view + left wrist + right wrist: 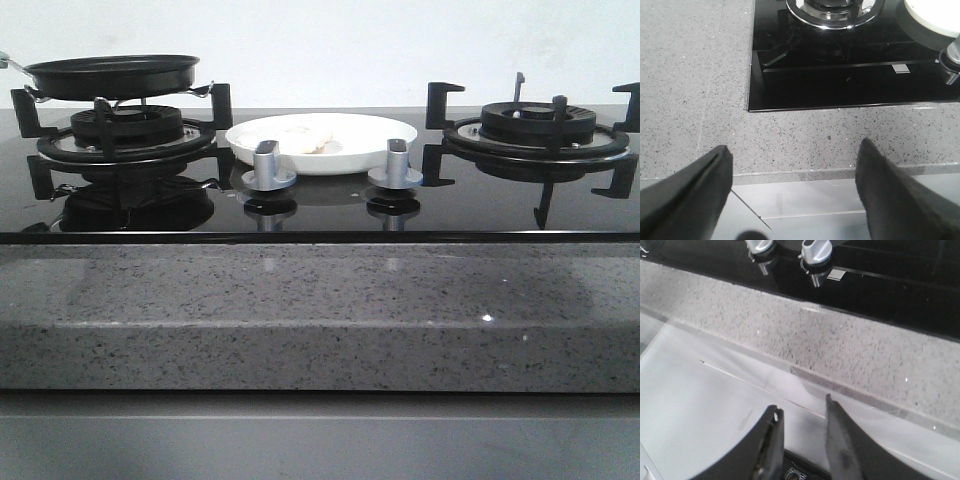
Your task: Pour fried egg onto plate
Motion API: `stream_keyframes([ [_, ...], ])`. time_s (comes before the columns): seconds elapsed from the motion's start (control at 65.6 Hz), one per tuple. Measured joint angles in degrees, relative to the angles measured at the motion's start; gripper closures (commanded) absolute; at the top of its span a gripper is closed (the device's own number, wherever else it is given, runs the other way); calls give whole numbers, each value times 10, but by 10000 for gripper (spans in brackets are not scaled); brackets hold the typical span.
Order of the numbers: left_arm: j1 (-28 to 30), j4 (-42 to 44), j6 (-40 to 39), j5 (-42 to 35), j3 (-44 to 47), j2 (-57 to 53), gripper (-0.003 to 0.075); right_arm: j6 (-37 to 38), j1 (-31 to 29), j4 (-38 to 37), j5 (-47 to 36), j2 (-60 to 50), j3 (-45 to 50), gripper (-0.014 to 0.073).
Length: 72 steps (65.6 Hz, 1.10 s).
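Frying pan [110,75]: black, round, shallow; seated on the left burner [125,135] of the black glass hob [320,205]. Its interior is hidden at this low angle, so contents cannot be told.

Left gripper [792,192]: seen only in the left wrist view, poised over the speckled grey countertop [320,300] near the hob's front corner; fingers spread wide, nothing between them.

Plate [375,130]: glossy white, shallow, on the glass between the two burners, just behind the two silver knobs [268,165].

Fried egg [300,137]: pale cream, lying inside the plate toward its left half; partly hidden by the rim.

Right gripper [802,440]: seen only in the right wrist view, above the countertop's front edge, well apart from the knobs; fingers slightly parted, grasping nothing.

Right burner [535,130]: black ring with pan supports, nothing resting on it.
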Motion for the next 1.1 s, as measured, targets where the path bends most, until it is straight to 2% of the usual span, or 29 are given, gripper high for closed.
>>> stream_keyframes([
  [0.305, 0, 0, 0, 0, 0, 0, 208, 0, 0, 0, 8, -30, 30, 363],
  [0.397, 0, -3, 0, 0, 0, 0, 208, 0, 0, 0, 8, -30, 35, 439],
  [0.58, 0, -33, 0, 0, 0, 0, 208, 0, 0, 0, 9, -30, 36, 657],
  [0.686, 0, -39, 0, 0, 0, 0, 223, 0, 0, 0, 9, -30, 36, 662],
  [0.793, 0, -40, 0, -1, 0, 0, 330, 0, 0, 0, 9, -30, 36, 662],
  [0.961, 0, -40, 0, -2, 0, 0, 587, 0, 0, 0, 9, -30, 36, 662],
  [1.098, 0, -45, 0, -3, 0, 0, 708, 0, 0, 0, 9, -30, 36, 662],
])
